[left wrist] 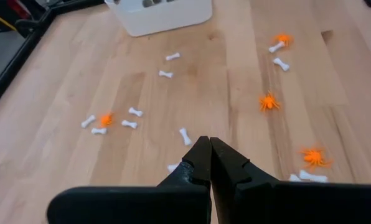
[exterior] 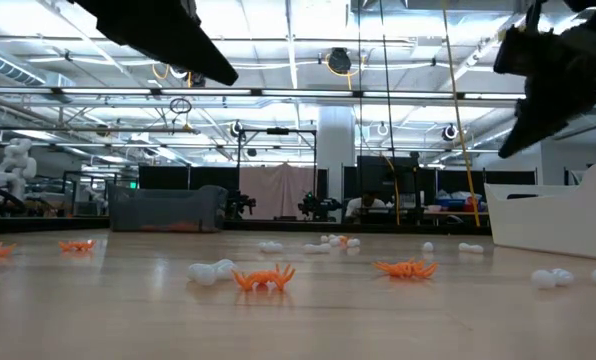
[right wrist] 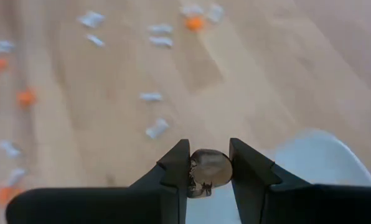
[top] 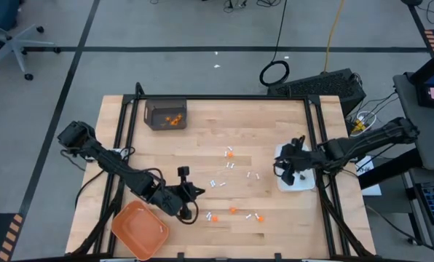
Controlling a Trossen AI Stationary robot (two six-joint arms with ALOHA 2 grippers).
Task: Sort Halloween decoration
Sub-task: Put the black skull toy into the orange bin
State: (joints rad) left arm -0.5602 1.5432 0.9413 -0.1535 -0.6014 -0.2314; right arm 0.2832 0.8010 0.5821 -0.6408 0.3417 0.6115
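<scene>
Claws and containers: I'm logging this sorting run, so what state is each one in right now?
Left claw: shut, empty, above the table near the orange tray.
Right claw: shut on a dark skull piece, over the white dish.
White dish: upright, holding dark pieces.
Orange tray: upright, empty.
Dark bin: upright, holding orange bits.

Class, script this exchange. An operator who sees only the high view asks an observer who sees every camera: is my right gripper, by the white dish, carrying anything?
Observer: Yes. The right gripper is shut on a small rounded dark brown-black piece, beside the rim of the white rectangular dish.
Operator: And the left gripper near the orange tray?
Observer: The left gripper is shut with nothing in it, pointing toward the scattered pieces.
</scene>
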